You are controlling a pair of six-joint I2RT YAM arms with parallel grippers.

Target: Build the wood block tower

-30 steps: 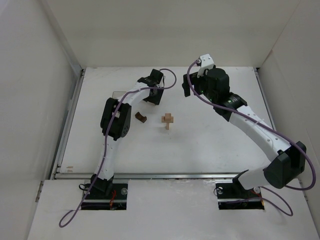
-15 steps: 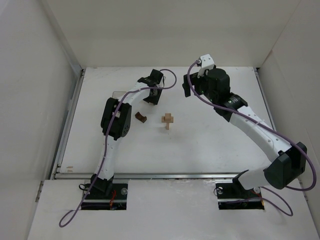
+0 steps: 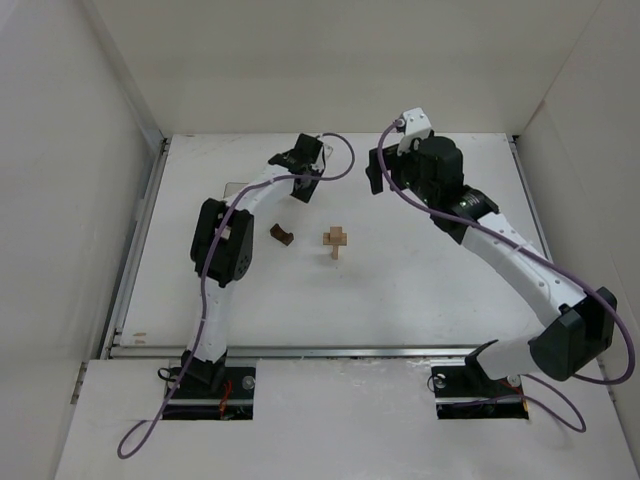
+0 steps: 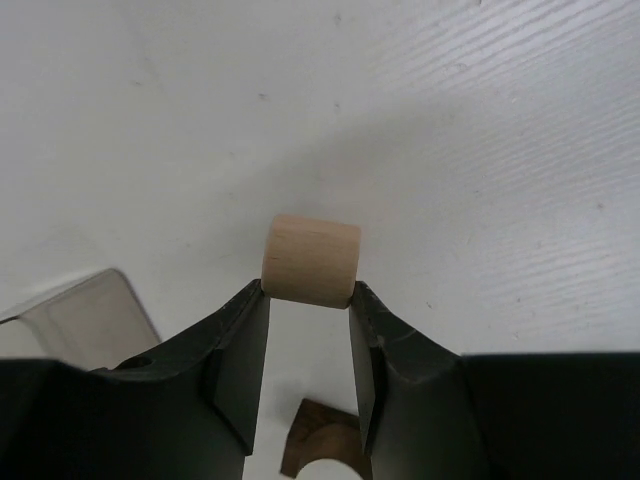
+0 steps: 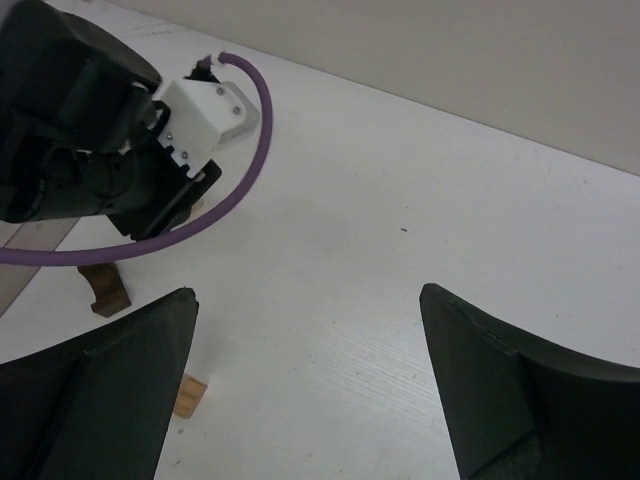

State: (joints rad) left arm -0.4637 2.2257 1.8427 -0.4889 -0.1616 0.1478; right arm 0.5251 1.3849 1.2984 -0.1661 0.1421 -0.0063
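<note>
Wood block tower (image 3: 337,240) stands near fingers (image 4: 235,345) gripping cylinder (image 4: 311,260).

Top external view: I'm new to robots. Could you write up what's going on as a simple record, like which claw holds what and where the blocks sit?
left gripper: shut on a pale wooden block
right gripper: open, holding nothing
tan post and crosspiece: standing mid-table, between the arms
dark brown arch block: on the table, left of the tan stack, not touching it
clear plastic box: one corner shows in the left wrist view
</note>
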